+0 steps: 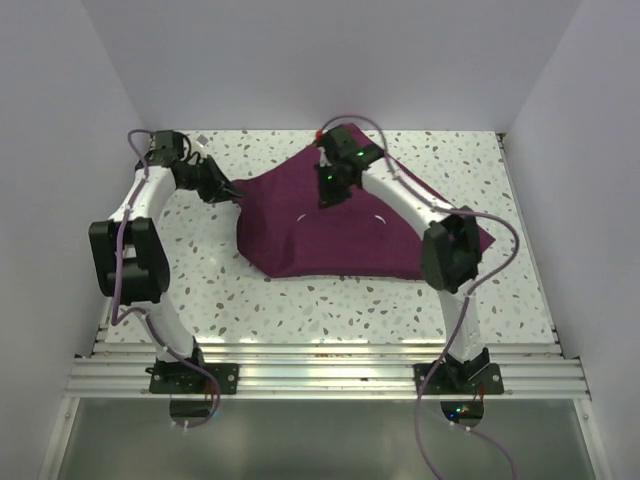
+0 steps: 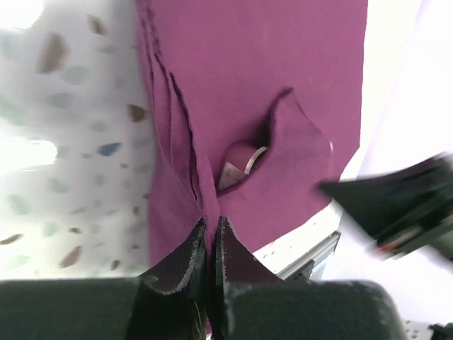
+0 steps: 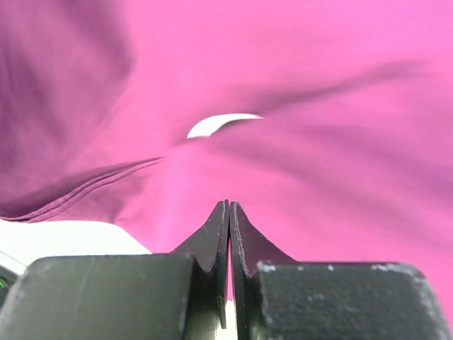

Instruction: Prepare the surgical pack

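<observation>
Here the pack [image 1: 320,245] lies as a rumpled, partly folded purple cloth on the speckled table [image 1: 250,300], towards the far middle, with its broad side facing the arm bases and a corner trailing off to the right. The left gripper [image 1: 237,193] sits at the cloth's left edge, well above the table. In the left wrist view its fingers [image 2: 191,248] are pressed together on that edge of the pack [image 2: 283,71], where several layers of hem run side by side next to bare table [image 2: 71,142]. Farther along, a fold gapes like a pocket, and something pale and curved [image 2: 237,166] shows inside; what it is cannot be told. The right gripper [image 1: 328,198] points down onto the far middle of the cloth. In the right wrist view it [image 3: 228,209] is closed, tips meeting above the pack [image 3: 318,177], with a sliver of pink between the fingers [image 3: 248,248]. A small white crescent [image 3: 219,124] shows just beyond the tips, among the creases.
</observation>
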Robot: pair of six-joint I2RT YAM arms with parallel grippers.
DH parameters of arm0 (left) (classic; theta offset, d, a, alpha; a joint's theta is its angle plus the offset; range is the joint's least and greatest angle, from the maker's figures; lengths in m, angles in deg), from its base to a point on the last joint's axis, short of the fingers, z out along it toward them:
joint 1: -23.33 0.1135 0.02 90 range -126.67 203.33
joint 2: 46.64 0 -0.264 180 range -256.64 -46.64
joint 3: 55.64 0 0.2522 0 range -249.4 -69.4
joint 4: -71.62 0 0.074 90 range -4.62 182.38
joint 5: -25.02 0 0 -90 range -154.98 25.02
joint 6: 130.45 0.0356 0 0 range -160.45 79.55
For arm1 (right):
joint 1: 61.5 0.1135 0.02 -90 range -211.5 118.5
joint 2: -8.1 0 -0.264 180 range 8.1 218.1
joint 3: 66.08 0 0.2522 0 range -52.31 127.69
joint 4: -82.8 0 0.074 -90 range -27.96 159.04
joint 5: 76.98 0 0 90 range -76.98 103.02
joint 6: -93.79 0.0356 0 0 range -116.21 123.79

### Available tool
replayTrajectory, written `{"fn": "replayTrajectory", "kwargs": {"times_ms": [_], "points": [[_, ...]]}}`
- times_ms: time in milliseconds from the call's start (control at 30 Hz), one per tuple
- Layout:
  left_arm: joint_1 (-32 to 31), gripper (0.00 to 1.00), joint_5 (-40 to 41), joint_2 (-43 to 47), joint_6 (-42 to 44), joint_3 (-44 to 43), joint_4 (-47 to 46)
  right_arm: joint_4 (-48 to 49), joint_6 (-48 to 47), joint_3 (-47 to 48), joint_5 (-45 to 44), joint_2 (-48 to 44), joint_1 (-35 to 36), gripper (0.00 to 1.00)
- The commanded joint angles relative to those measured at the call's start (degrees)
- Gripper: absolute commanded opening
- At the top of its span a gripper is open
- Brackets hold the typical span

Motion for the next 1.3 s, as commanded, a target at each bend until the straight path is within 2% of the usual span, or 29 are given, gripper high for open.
{"fn": "replayTrajectory", "kwargs": {"times_ms": [0,200,400,733,967,1267], "points": [[-3.61,0.0,-2.11,3.1,-3.44,-2.13,-3.1,-1.71,-0.49,-3.67,-2.23,-10.12,-7.94,0.0],[-9.5,0.0,-2.02,2.39,-6.87,-6.08,-3.72,-1.19,-1.37,-17.29,-6.89,-17.24,-17.95,0.0],[-15.56,0.0,-2.28,-0.94,-11.09,-11.7,-5.3,2.15,-0.49,-28.36,-6.03,-16.03,-24.22,0.0],[-24.36,0.0,-2.28,-9.29,-15.66,-23.66,-5.47,2.15,-0.76,-29.26,-6.11,-7.06,-25.81,0.0],[-30.59,0.0,-2.46,-14.12,-17.68,-27.53,-6.71,1.71,-0.67,-28.82,-4.01,-3.45,-26.24,0.0],[-35.08,0.0,-2.98,-20.28,-20.49,-29.73,-9.78,1.45,-0.41,-27.76,-2.34,-2.57,-26.24,0.0]]}}
